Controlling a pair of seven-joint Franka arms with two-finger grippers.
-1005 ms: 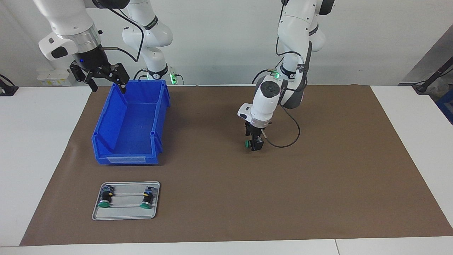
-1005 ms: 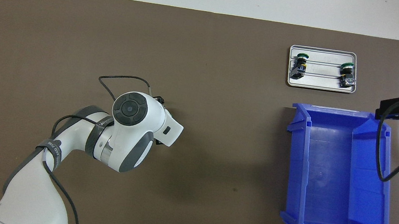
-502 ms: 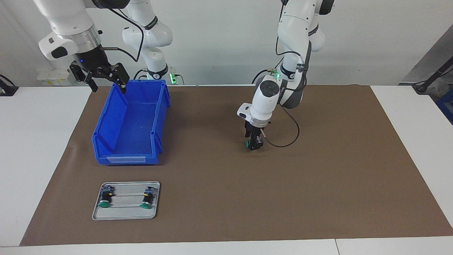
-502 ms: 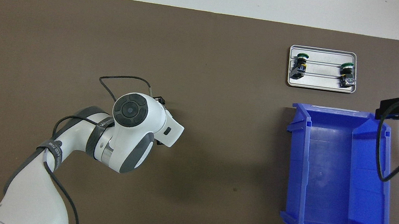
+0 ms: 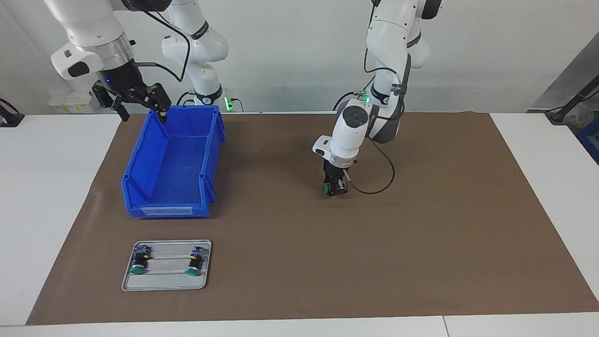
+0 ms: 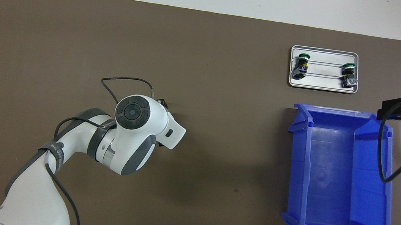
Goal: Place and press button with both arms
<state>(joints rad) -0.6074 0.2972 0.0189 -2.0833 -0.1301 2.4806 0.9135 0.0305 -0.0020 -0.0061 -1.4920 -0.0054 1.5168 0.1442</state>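
Near the middle of the brown mat (image 5: pixel 421 243), the left gripper (image 5: pixel 333 188) is closing around the green-capped button (image 5: pixel 326 188) on the surface, not yet gripped or lifted. The right gripper (image 5: pixel 140 110) waits with jaws spread above the blue bin (image 5: pixel 140 187). Two look-alike buttons (image 5: pixel 139 260) lie on the metal tray (image 5: pixel 164 283).

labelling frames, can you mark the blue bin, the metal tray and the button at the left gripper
blue bin (image 5: pixel 140 161), facing view, on its side wall
metal tray (image 5: pixel 166 284), facing view, on its bare rim strip
button (image 5: pixel 326 188), facing view, on its green cap, at the left gripper (image 5: pixel 333 187)
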